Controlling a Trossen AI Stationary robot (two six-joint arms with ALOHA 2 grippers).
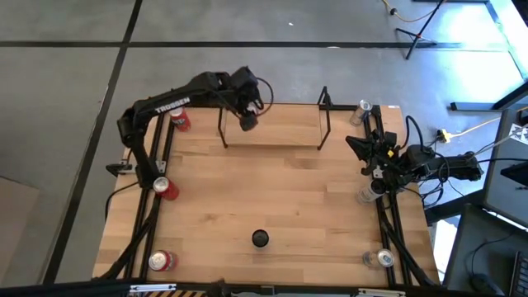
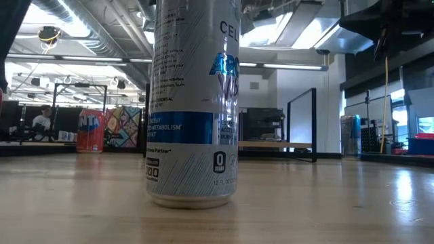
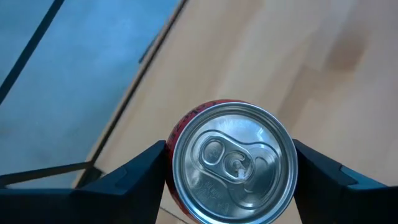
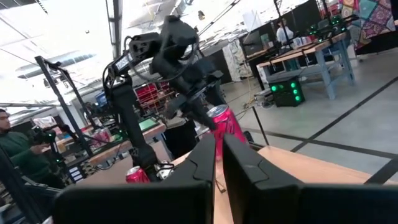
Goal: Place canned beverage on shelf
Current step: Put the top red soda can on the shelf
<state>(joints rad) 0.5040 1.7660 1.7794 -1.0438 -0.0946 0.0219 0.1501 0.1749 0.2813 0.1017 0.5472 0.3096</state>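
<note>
My left gripper (image 1: 247, 121) is over the left part of the shelf (image 1: 276, 132), a low light-wood board between black wire frames at the table's far edge. It is shut on a red can with a silver top (image 3: 233, 163). The can also shows in the right wrist view (image 4: 222, 124), tilted under the left gripper. My right gripper (image 4: 217, 163) waits near the table's right edge (image 1: 367, 155), shut and empty. My left gripper pinches the red can between its two fingers (image 3: 140, 171), on opposite sides of the can's upper wall (image 3: 177, 134), just below the rim. The fingers come from above and point down. The can's top faces up toward the wrist; its lower end is hidden by the can itself.
A tall white-and-blue can (image 2: 192, 102) stands at the table's near middle (image 1: 260, 238). Red cans (image 1: 180, 120) (image 1: 165, 188) (image 1: 161, 261) stand along the left edge, silver cans (image 1: 364, 108) (image 1: 367, 195) (image 1: 380, 258) along the right. People show in the room beyond.
</note>
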